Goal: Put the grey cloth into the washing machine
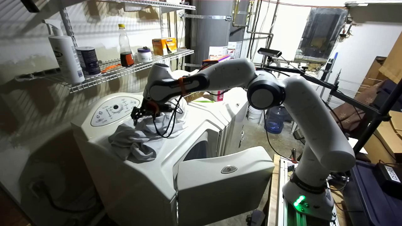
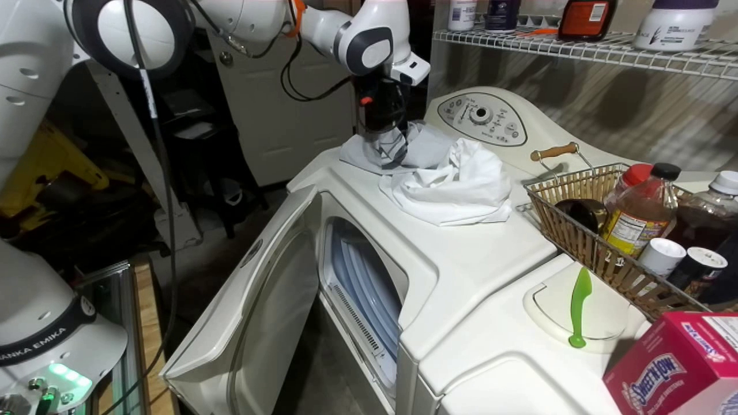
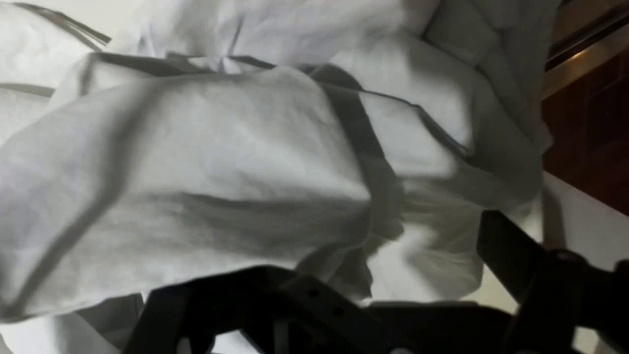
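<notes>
On the smooth white top surface (image 2: 490, 256) of the rounded washing machine (image 1: 128, 188), the crumpled grey fabric cloth (image 1: 135, 142) lies in loose folds just in front of an oval control panel (image 1: 106, 114). In both exterior views its folds come close to the surface's side edge. A brighter white bundle of fabric (image 2: 452, 193) touches it; whether the two are one piece, I cannot tell. Between that bundle and the brown slatted basket (image 2: 553, 222) a strip of the surface is bare, and another runs along the front edge. Below that edge the thick white door (image 1: 224, 185) stands wide, leaving the blue-grey drum (image 2: 369, 279) exposed. The door's free edge comes near a light wooden board (image 2: 151, 317) beside the arm's white base (image 1: 317, 196), with little room between.

The black two-fingered hand (image 3: 381, 248) points down into the grey cloth, its fingers spread apart with fabric between them; a fold hides one fingertip. The white jointed arm (image 1: 318, 125) rises, bends at the elbow and reaches over, forearm well above the surface, wrist turned downward.
</notes>
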Action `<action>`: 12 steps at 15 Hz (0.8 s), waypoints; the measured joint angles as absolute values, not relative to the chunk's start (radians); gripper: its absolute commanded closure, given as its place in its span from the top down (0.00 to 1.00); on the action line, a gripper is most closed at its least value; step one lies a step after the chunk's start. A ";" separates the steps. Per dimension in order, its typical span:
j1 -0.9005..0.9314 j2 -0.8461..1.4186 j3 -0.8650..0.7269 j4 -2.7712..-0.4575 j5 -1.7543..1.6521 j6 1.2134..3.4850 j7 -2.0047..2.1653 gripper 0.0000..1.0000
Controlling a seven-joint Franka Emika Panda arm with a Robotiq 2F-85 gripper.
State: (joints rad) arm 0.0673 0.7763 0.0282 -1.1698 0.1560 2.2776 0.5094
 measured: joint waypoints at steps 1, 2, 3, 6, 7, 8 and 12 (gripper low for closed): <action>0.071 0.767 0.033 -1.170 0.156 2.275 0.495 1.00; 0.080 0.761 0.036 -1.170 0.156 2.274 0.480 1.00; 0.092 0.760 0.036 -1.170 0.153 2.270 0.468 1.00; 0.142 0.768 0.032 -1.174 0.125 2.248 0.453 1.00; 0.163 0.775 0.026 -1.174 0.104 2.239 0.452 1.00; 0.184 0.782 0.019 -1.174 0.080 2.231 0.452 1.00; 0.281 0.813 -0.034 -1.171 -0.043 2.223 0.477 1.00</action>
State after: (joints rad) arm 0.2807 0.8130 -0.0345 -1.1707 -0.0434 2.2227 0.4775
